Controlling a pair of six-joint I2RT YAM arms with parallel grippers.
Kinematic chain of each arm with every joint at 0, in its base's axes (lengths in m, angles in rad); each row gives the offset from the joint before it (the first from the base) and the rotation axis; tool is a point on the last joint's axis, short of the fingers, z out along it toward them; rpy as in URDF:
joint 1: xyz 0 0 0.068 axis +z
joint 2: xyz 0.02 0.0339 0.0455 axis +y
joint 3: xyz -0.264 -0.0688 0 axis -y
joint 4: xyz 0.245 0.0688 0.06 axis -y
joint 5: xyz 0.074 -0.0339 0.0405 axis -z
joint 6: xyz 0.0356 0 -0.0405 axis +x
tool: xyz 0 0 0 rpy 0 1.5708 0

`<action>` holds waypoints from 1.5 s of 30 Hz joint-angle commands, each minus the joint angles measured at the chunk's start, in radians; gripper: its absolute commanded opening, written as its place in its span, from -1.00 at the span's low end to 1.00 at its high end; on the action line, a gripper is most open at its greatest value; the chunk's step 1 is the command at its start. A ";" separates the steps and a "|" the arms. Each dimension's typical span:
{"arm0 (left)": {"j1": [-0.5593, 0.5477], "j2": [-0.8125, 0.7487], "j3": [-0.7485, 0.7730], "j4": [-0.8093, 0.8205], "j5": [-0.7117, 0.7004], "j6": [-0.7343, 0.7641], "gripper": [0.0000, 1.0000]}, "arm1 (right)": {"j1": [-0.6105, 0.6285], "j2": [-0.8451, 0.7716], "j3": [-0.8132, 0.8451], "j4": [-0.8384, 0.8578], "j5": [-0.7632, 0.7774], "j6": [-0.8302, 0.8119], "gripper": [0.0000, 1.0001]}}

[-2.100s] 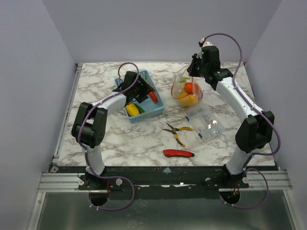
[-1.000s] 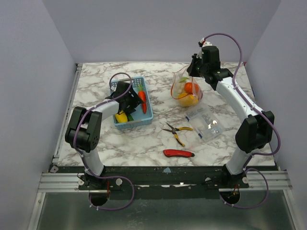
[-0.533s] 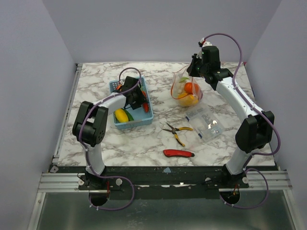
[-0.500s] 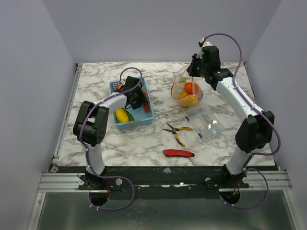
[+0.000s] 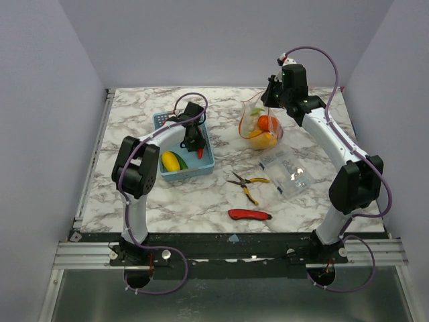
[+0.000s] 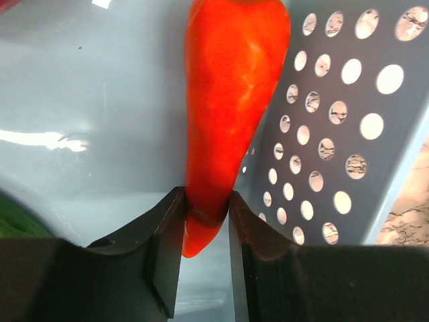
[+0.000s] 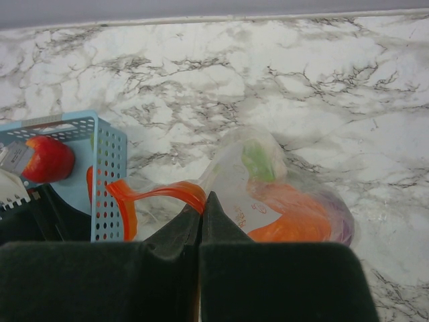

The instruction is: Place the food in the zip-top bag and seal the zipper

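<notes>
My left gripper is down inside the light blue mesh basket, shut on the narrow end of a red toy pepper, which shows red below the fingers in the top view. A yellow food and a green one lie in the basket. My right gripper is shut on the red-orange zipper strip and holds the zip-top bag up by its mouth. The bag holds orange, green and purple food.
Yellow-handled pliers, a red-handled utility knife and a flat clear packet lie on the marble table in front of the bag. The basket's perforated wall is close to the right of the pepper. A red food sits in the basket.
</notes>
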 commanded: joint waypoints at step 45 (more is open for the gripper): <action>-0.058 -0.201 -0.465 1.495 0.998 -1.277 -1.00 | 0.077 -0.086 -0.113 0.181 -0.125 -0.142 -0.99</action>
